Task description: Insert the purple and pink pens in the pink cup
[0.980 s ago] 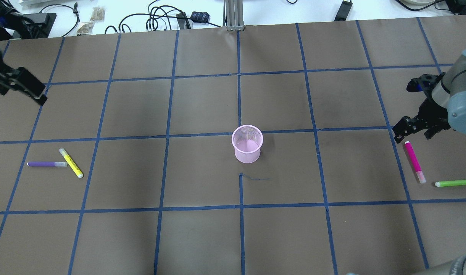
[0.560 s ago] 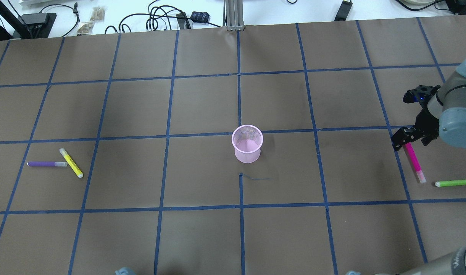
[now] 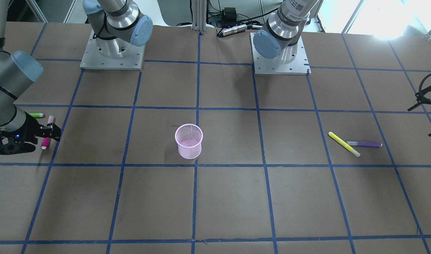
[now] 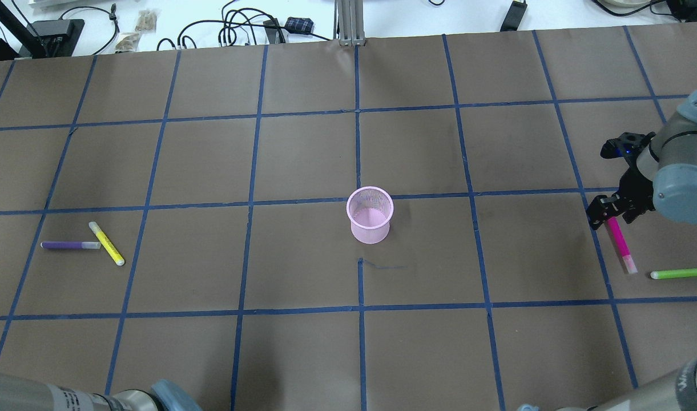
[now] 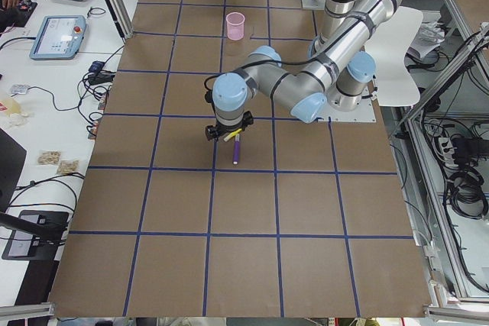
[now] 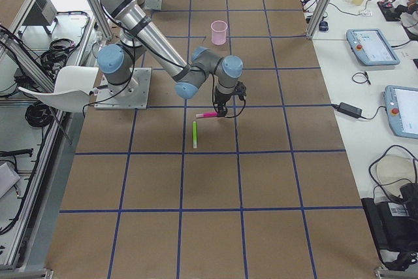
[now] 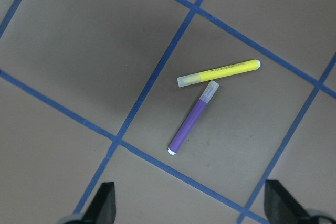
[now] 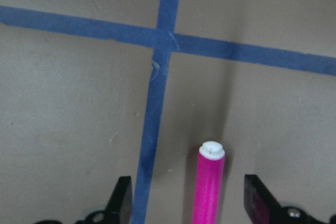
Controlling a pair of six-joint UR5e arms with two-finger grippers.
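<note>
Overhead, the pink cup stands mid-frame on the table, with the pink pen at the right edge and the purple pen at the left, so the first pickup seems in hand. The right wrist view shows the right fingers spread and empty, straddling the pink pen's white end; next they likely need to settle and close on it. The left wrist view shows the left fingers wide apart, empty, pointing down above the purple pen.

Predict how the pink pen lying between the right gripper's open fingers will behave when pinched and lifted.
The pink pen looks rigid and round, so it should stay straight but may roll if nudged. The right gripper straddles it near one end, so it could tilt when lifted.
</note>
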